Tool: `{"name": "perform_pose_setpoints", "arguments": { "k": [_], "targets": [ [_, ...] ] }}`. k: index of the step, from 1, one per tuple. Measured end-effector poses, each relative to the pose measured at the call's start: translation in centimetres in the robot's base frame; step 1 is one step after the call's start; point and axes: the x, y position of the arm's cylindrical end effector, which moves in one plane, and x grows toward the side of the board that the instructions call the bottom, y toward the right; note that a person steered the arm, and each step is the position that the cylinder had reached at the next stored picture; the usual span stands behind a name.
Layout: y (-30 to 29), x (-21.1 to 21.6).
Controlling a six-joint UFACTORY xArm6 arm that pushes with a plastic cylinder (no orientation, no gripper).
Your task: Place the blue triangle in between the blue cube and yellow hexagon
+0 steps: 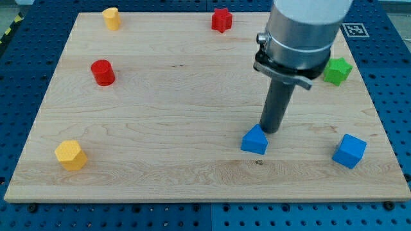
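Observation:
The blue triangle [255,140] lies on the wooden board [167,147] right of centre, toward the view's bottom. My tip [271,131] stands just above and to the right of it, touching or nearly touching its upper right edge. The blue cube [349,151] sits at the view's bottom right, well to the right of the triangle. The yellow hexagon [70,154] sits at the view's bottom left, far from both.
A red cylinder [103,72] is at the left, a yellow block [112,18] at the top left, a red star-shaped block [221,20] at the top centre, and a green star-shaped block [337,70] at the right, partly behind the arm.

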Motion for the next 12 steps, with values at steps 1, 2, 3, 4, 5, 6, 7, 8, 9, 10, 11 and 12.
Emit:
{"name": "perform_pose_setpoints", "arguments": {
  "k": [1,2,3,4,5,6,7,8,9,10,11,12],
  "targets": [
    [0.0,-0.5],
    [0.0,-0.5],
    [0.2,0.4],
    [2.0,2.2],
    [1.1,3.9],
    [-2.2,3.7],
    [-3.9,2.3],
    [-4.7,1.3],
    [-6.0,1.1],
    [-7.7,1.1],
    [-9.6,1.1],
    [-10.2,1.7]
  ]
}}
